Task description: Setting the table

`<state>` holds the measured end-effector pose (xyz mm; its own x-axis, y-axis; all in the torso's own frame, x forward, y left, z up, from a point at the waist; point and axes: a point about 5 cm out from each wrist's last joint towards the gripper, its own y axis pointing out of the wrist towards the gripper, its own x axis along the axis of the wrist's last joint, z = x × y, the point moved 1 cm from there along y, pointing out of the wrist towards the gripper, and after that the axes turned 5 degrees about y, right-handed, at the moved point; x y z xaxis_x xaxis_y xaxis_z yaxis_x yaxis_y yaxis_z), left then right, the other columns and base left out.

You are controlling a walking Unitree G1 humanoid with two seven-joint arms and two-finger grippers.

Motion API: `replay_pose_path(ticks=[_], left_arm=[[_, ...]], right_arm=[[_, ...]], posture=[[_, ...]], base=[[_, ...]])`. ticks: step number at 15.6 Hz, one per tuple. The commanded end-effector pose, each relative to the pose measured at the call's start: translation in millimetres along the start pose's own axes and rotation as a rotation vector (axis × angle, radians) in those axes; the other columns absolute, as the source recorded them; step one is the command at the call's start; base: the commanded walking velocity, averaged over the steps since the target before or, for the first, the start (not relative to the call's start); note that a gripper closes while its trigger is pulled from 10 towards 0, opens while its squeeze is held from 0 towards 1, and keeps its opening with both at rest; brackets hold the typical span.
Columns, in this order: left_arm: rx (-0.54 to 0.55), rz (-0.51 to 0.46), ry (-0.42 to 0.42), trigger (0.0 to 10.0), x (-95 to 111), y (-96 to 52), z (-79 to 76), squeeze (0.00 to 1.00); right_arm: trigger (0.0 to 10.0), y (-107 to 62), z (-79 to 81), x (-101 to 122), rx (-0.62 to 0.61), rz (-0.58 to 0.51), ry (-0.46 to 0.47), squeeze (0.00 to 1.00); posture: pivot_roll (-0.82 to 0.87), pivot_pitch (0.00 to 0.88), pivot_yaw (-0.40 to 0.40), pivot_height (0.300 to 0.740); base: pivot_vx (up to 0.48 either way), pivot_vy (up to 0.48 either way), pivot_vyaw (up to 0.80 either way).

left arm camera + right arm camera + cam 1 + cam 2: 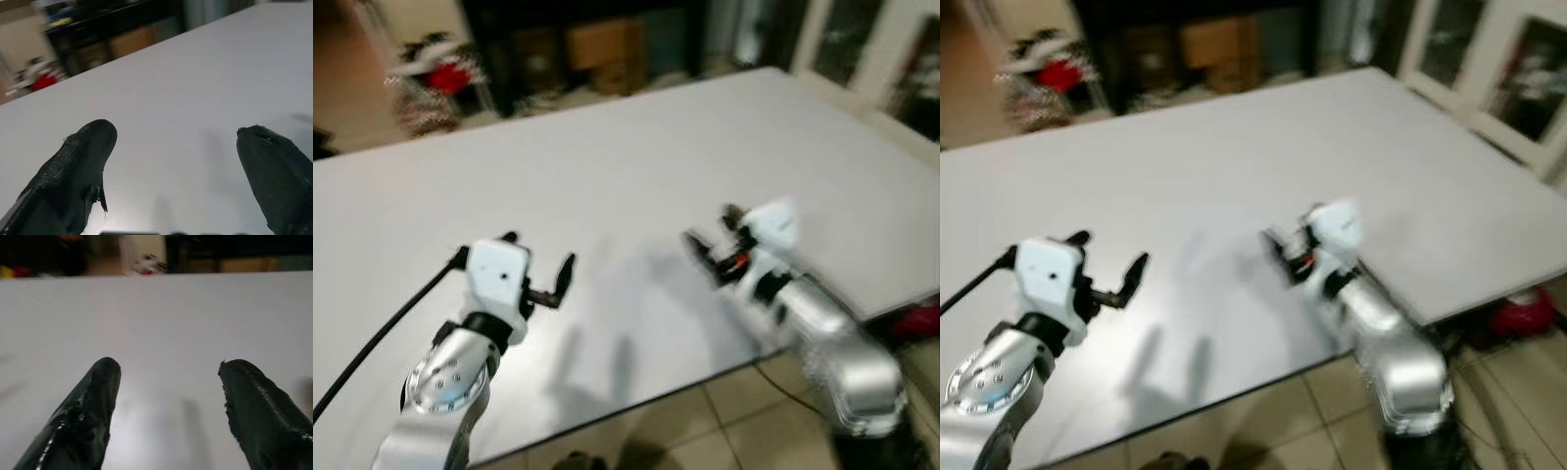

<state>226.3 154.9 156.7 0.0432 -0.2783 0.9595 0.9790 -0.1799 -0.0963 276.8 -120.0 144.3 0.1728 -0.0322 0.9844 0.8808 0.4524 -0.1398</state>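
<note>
A: Since there's almost nothing on the bench (636, 157) yet, why are both arms out over it?
B: Prob. ready to take or place smth. Left gripper (540, 266) near the near edge, fingers (80, 161) spread, grasping nothing. Right gripper (710, 245) further right, fingers (93, 401) apart too, empty.
A: And tableware?
B: None to be seen. Bench is plain white, matte, bare but for a small brownish object by the right gripper; clutter at the far side is too blurry to ID.
</note>
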Motion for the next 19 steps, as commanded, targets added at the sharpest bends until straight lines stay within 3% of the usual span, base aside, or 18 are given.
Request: replay_pose_path(ticks=[1,5,9,14,19], left_arm=[[0.057,0.006,0.026,10.0,0.8,-2.5,5.4,0.00],[0.091,0.009,0.007,10.0,-0.3,-4.8,1.1,0.00],[0.116,-0.005,0.065,10.0,1.1,-3.1,4.1,0.00],[0.117,0.013,0.048,10.0,-3.7,-3.5,0.0,0.00],[0.111,0.001,0.055,10.0,-1.8,2.5,-2.4,0.00]], right_arm=[[10.0,-4.6,6.9,9.8,0.002,-0.060,0.020,1.00],[10.0,-8.8,4.0,1.2,-0.033,-0.035,0.048,1.00],[10.0,-13.0,-3.4,-11.8,-0.035,0.051,-0.150,1.00],[10.0,-12.0,-5.7,-9.3,-0.096,-0.011,-0.001,1.00],[10.0,-6.9,-1.0,-6.9,-0.057,-0.023,0.069,1.00]], posture=[[-0.07,0.000,0.100,0.740],[-0.06,0.000,0.093,0.740],[-0.05,0.000,0.079,0.740],[-0.06,0.000,0.079,0.740],[-0.06,0.000,0.081,0.740]], base=[[0.000,0.000,0.80],[0.000,0.000,0.80],[0.000,0.000,0.80],[0.000,0.000,0.80],[0.000,0.000,0.80]])
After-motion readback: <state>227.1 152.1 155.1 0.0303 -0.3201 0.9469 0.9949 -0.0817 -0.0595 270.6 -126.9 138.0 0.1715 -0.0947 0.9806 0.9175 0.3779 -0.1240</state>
